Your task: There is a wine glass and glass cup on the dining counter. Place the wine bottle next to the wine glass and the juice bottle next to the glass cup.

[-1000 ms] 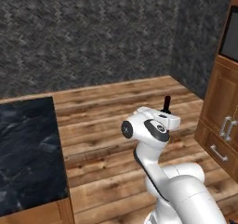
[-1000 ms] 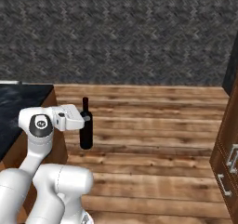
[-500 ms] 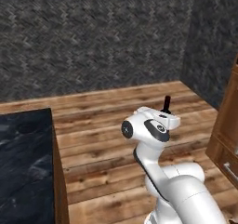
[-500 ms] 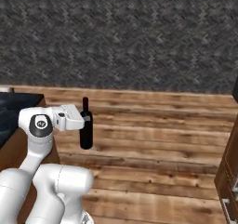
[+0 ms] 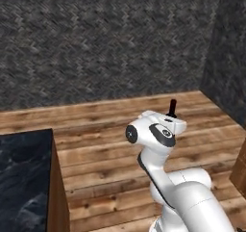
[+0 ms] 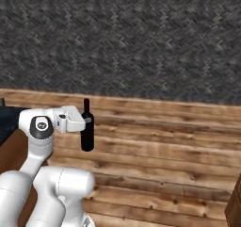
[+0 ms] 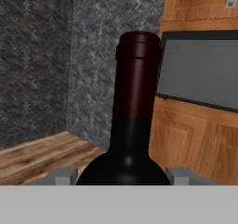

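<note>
From the left base view I see my white arm rising from the lower right, folded at the elbow, with the wrist turned away from the camera toward the dark stone wall. The neck of the wine bottle [image 5: 171, 108] sticks up just behind the wrist; the rest of the bottle is hidden by the arm. A corner of the dining counter [image 5: 24, 178] with its black marbled top lies well to the left of the bottle, across a stretch of wooden floor.

From the right base view I see the arm coming up from the lower left, the forearm upright and the hand held level, reaching sideways to the right. The gripper [image 6: 84, 121] is clamped around the upper body of the wine bottle [image 6: 87, 133], which hangs upright and clear of the plank floor. The edge of the dining counter [image 6: 7, 115] shows just to the left of the arm, well apart from the bottle.

In the hand view I look along the gripper at the wine bottle [image 7: 131, 125] close up, its dark shoulder and neck standing straight between the two finger tips [image 7: 179, 174], which press against its sides. To the right of the bottle stands a wooden cabinet [image 7: 200, 139] with a dark glass panel; to the left of the bottle is the stone wall.
</note>
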### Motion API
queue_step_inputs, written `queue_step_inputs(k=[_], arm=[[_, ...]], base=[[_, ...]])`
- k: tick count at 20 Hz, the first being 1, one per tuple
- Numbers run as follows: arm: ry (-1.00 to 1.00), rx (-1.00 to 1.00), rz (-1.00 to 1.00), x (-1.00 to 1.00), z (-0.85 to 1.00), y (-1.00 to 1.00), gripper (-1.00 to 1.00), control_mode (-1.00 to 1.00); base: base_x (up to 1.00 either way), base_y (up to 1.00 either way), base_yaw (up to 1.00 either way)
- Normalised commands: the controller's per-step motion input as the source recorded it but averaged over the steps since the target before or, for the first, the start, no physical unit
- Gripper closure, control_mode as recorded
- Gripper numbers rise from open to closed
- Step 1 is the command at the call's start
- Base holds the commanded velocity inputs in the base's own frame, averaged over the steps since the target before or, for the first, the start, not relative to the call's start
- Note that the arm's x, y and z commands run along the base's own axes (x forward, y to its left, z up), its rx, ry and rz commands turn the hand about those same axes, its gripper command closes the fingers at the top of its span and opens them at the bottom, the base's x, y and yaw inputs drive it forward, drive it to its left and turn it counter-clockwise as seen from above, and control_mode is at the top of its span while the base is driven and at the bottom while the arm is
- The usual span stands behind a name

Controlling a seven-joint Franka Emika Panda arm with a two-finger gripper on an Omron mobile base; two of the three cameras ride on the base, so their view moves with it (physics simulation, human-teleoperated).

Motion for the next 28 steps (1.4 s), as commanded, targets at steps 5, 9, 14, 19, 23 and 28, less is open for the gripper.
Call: queue_step_inputs(k=[5, 9, 14, 19, 23, 28], arm=[[0.0, 0.0, 0.0, 0.0, 0.0, 0.0, 1.0, 1.0], [0.0, 0.0, 0.0, 0.0, 0.0, 0.0, 1.0, 1.0], [0.0, 0.0, 0.0, 0.0, 0.0, 0.0, 1.0, 1.0], [0.0, 0.0, 0.0, 0.0, 0.0, 0.0, 1.0, 1.0], [0.0, 0.0, 0.0, 0.0, 0.0, 0.0, 1.0, 1.0], [0.0, 0.0, 0.0, 0.0, 0.0, 0.0, 1.0, 1.0]], base=[[0.78, -0.26, 0.16], [0.77, -0.25, 0.17], [0.78, -0.24, 0.17], [0.78, -0.23, 0.18], [0.77, -0.2, 0.23], [0.73, -0.16, 0.29]])
